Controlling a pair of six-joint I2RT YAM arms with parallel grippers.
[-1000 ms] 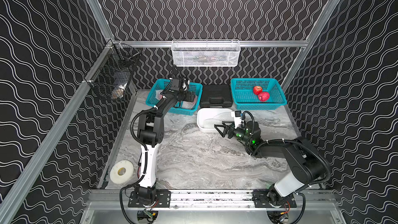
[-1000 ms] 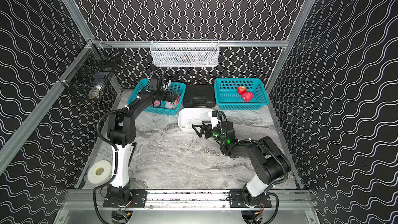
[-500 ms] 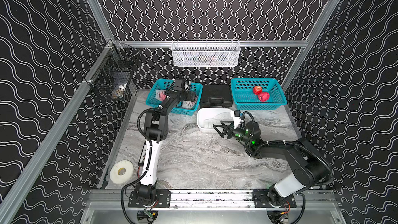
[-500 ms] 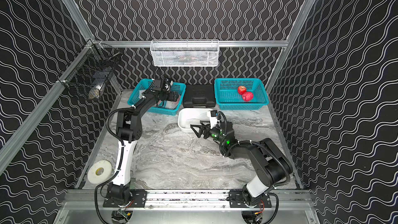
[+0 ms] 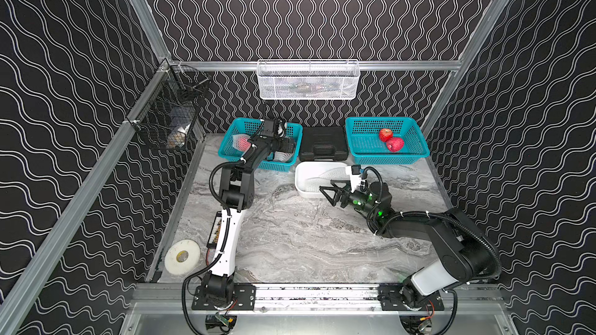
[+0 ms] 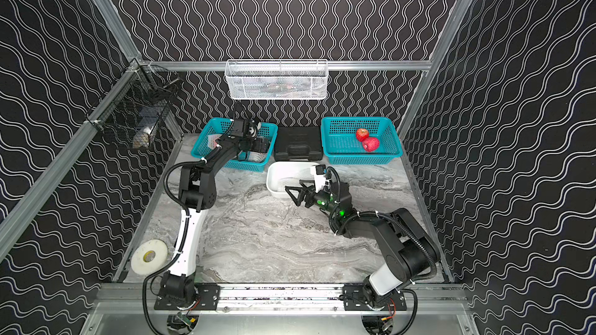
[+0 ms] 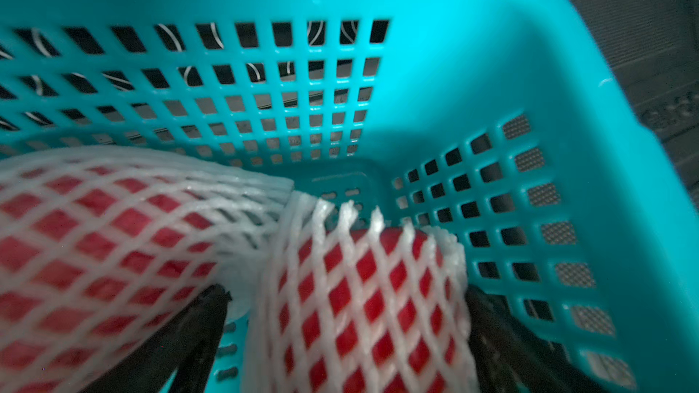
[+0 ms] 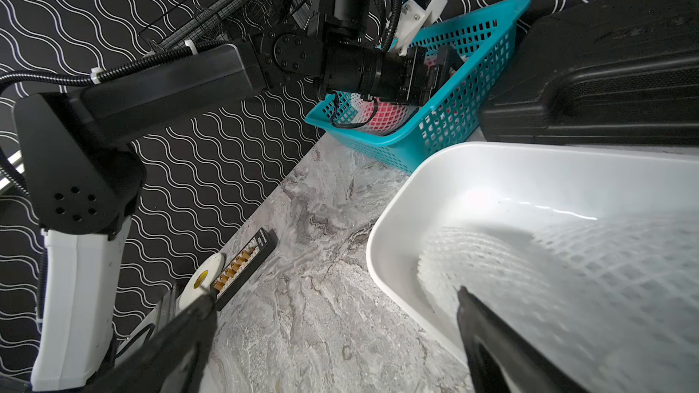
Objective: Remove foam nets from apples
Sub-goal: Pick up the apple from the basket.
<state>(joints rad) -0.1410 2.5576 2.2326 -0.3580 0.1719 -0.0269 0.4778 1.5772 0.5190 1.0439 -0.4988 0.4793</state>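
Straddling netted apple (image 7: 363, 296), left jaws near teal basket (image 7: 491, 69) corner.

Top views evenly lit and sharp; wrist views blurred up close.

black left arm (image 5: 233, 193) with white lower link, black right arm (image 5: 416, 228), triangular-framed right pincer (image 5: 326, 185), ribbed cables (image 5: 210, 183)

Most likely a robotics lab's test cell: an aluminium frame (image 5: 403, 65) boxes in a marble-patterned bench (image 5: 290, 246), and black wavy-line sheeting (image 5: 306, 11) covers the walls. The left arm (image 5: 229, 236) and right arm (image 5: 451, 252) bolt onto a front rail (image 5: 316, 294). A white wire basket (image 5: 308, 87) and a black wire basket (image 5: 167, 117) hang from the frame.
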